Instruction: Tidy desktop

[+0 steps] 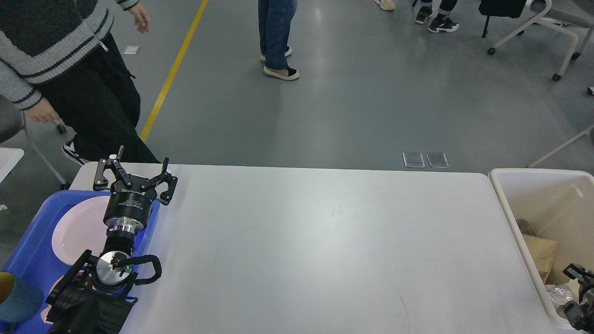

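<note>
**Left gripper open over tray edge, worktop bare-looking**

Far left: blue tray (28,241) holding pale plate (76,229), teal cup (16,301) at bottom corner. Left gripper (139,168) above tray's far right corner, fingers spread wide, gripping nothing. Centre: white worktop (325,246), filling most of view between tray and bin. Right: cream bin (506,213) with brown paper (538,255) inside. Right gripper (577,297) barely in frame at bin's near edge, dark, possibly over foil; finger state cannot be told.
</note>
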{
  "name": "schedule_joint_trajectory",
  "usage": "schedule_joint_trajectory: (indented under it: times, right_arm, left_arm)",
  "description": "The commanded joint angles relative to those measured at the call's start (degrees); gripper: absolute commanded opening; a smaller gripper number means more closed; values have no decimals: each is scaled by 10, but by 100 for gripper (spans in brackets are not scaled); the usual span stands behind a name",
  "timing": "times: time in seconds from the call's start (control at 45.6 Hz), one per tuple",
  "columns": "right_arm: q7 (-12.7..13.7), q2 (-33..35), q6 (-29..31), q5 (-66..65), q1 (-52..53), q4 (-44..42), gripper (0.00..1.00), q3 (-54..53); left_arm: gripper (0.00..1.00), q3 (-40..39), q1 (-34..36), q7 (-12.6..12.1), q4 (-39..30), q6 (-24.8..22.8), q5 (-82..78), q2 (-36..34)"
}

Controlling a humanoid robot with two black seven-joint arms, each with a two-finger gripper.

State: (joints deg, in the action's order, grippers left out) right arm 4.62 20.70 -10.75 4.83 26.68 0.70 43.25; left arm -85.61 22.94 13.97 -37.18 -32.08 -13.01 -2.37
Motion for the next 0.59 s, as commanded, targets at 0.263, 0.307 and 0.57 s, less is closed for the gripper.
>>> schedule_joint_trajectory:
  times: [0.263,0.307,0.57]
  right_arm:
    - [-3,29,8,67,57,6,100,-64]
    - [-4,41,11,97,70,5,100,-91]
    - [-5,81,6,135,180,4,100,-210]
  left_arm:
    - [96,0,0,-1,0,0,0,0]
    - [96,0,0,-1,0,0,0,0]
    - [96,0,0,0,0,0,0,0]
